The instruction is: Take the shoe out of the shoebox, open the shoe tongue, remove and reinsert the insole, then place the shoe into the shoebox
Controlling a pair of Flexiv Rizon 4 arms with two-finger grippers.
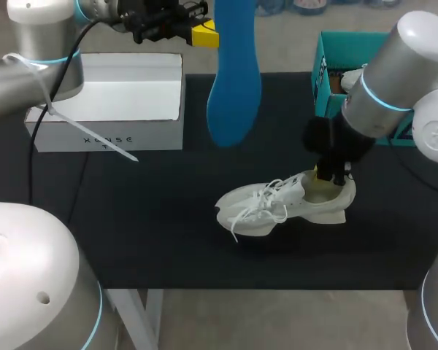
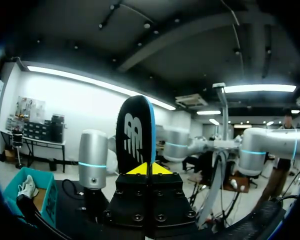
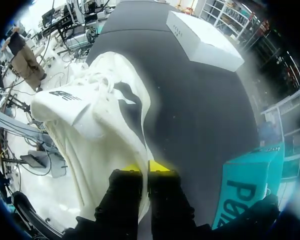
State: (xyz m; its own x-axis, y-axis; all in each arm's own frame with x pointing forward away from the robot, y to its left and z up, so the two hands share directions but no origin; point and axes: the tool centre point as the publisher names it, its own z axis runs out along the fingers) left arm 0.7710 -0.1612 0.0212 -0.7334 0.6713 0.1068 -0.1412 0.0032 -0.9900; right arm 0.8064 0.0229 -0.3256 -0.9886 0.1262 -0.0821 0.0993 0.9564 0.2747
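Observation:
A white laced shoe (image 1: 277,205) stands on its sole on the black table mat, toe toward my left. My right gripper (image 1: 326,175) is at its heel opening, shut on the rim of the shoe (image 3: 100,115); in the right wrist view the gripper (image 3: 145,168) pinches the thin white wall between its yellow tips. High over the back of the table, my left gripper (image 1: 202,33) is shut on the upper end of a blue insole (image 1: 234,95), which hangs down. From the left wrist, the gripper (image 2: 149,169) clamps the insole (image 2: 135,131) upright, its dark printed face showing.
A white shoebox (image 1: 109,102) lies at the back left of the mat (image 1: 131,219). A teal box (image 1: 327,67) stands at the back right, behind my right arm, with a second white shoe (image 2: 27,186) inside.

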